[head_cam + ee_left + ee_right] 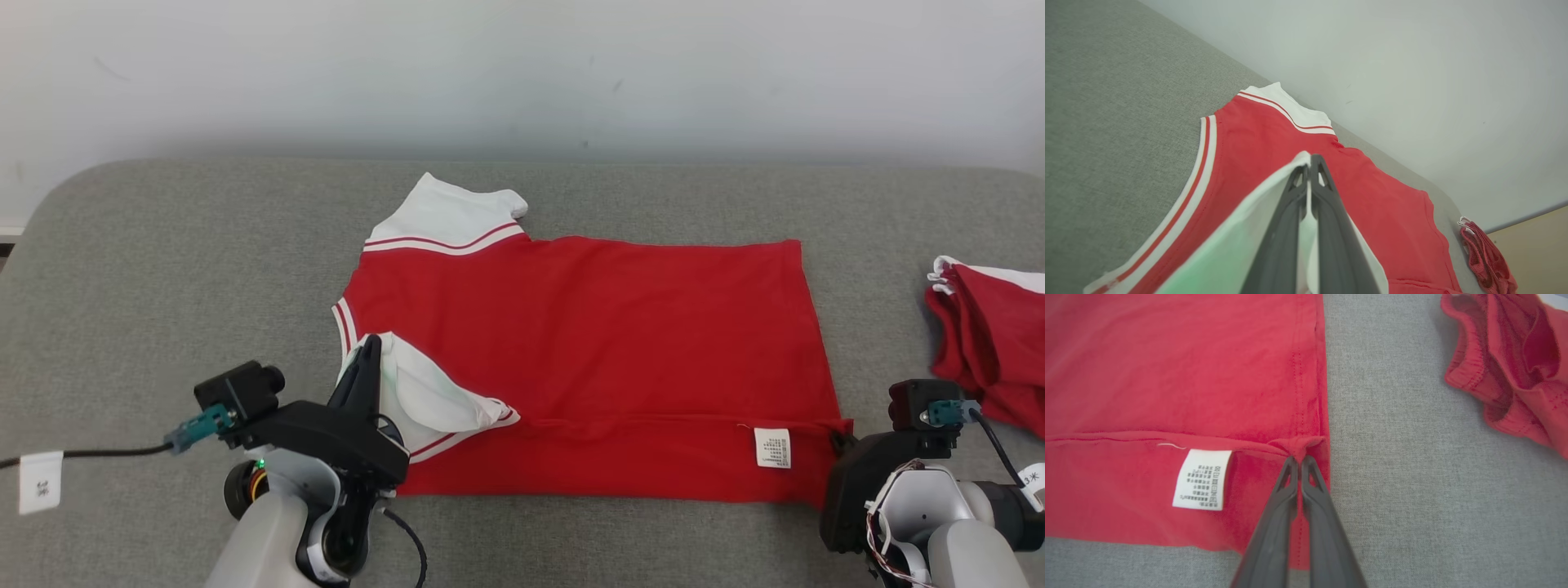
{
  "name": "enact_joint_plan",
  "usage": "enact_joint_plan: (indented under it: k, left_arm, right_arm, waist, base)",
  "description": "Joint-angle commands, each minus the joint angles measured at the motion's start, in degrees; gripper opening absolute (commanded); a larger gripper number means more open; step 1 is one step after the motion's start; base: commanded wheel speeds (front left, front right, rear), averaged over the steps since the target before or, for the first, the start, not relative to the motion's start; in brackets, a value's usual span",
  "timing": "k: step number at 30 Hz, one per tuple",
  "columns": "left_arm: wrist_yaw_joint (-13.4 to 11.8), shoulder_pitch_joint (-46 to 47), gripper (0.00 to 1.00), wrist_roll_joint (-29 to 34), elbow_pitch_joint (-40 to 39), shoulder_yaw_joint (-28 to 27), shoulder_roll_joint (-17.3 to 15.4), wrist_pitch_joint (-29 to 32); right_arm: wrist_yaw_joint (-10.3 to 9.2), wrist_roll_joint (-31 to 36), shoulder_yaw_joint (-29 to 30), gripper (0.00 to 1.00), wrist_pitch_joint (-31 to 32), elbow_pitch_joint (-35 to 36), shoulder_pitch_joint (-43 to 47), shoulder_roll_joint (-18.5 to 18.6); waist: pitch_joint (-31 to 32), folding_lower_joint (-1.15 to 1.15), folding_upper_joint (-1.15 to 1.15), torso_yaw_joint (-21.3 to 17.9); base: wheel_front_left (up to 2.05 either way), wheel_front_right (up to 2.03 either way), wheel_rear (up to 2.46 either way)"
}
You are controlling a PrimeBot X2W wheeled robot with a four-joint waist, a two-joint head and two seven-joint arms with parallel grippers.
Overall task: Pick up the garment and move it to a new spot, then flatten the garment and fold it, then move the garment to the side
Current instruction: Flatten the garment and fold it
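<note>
The garment (588, 343) is a red shirt with white, red-striped sleeves, spread flat on the grey surface with its near long edge folded up over the body. My left gripper (371, 347) is shut on the white near sleeve (1237, 241), lifting it over the red cloth. My right gripper (1300, 458) is shut on the folded hem corner (1300, 444) at the garment's right end, beside a white care label (1202, 479). In the head view that right gripper (841, 441) sits at the hem corner, its fingers mostly hidden behind its own body.
A second red garment (992, 343) lies crumpled at the right edge of the grey padded table (163, 269). A white wall runs behind the table's far edge. A black cable with a white tag (41, 482) trails off to the left.
</note>
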State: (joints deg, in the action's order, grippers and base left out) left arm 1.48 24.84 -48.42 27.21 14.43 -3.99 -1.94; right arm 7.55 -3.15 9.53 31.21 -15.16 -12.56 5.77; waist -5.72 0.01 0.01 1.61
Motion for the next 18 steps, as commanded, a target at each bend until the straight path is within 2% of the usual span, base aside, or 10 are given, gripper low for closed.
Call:
enact_joint_plan:
  k: [1, 8, 9, 10, 11, 12, 13, 18]
  left_arm:
    - [0.22, 1.6, 0.0, 0.86, 0.93, 0.27, -0.12, -0.44]
    - [0.07, 5.08, 0.0, 1.99, 5.03, 1.07, -0.46, -1.15]
    - [-0.19, 5.48, 0.0, 2.26, 5.67, 1.03, -0.71, -1.56]
    - [-0.19, 5.48, 0.0, 2.26, 5.67, 1.03, -0.71, -1.56]
    - [-0.01, 5.96, 0.0, 2.8, 6.22, 1.4, -0.92, -1.67]
    - [0.4, 6.26, 0.62, 3.37, 6.53, 1.72, -1.08, -2.19]
    - [0.05, 6.38, 1.0, 3.83, 7.02, 1.7, -1.45, -2.82]
    - [-0.25, 5.73, 1.0, 6.55, 8.44, 2.83, -3.05, -6.16]
  right_arm:
    - [-0.14, 0.33, 0.17, 0.0, 0.16, 0.46, 0.56, -0.34]
    - [-0.15, 0.63, -0.23, 0.0, 0.23, 0.29, -0.49, -0.49]
    - [-0.15, 0.37, -0.58, 0.25, -0.27, 0.24, -0.9, -0.57]
    - [-0.15, 0.37, -0.58, 0.25, -0.27, 0.24, -0.9, -0.57]
    - [-0.15, -0.01, -0.74, 0.73, -0.64, 0.07, -1.25, -0.67]
    - [-0.15, -0.19, -0.81, 1.0, -1.19, 0.03, -1.62, -0.74]
    - [-0.15, -0.28, -0.97, 1.0, -1.69, -0.05, -1.83, -0.7]
    - [-0.15, -0.77, -0.86, 1.0, -4.69, -0.19, -2.39, -0.93]
  waist:
    - [-0.31, -0.01, -0.01, -0.42]
    - [-0.89, -0.01, -0.01, -1.34]
    - [-0.96, -0.01, -0.01, -1.45]
    - [-0.96, -0.01, -0.01, -1.45]
    - [-1.0, -0.01, -0.01, -1.56]
    - [-1.02, -0.01, -0.01, -1.62]
    - [-0.99, -0.01, -0.01, -1.65]
    - [0.3, -0.01, -0.01, -1.24]
  base:
    - [0.0, 0.0, 0.0]
    - [0.0, 0.0, 0.0]
    - [0.0, 0.0, 0.0]
    - [0.0, 0.0, 0.0]
    - [0.0, 0.0, 0.0]
    - [0.0, 0.0, 0.0]
    - [0.0, 0.0, 0.0]
    - [0.0, 0.0, 0.0]
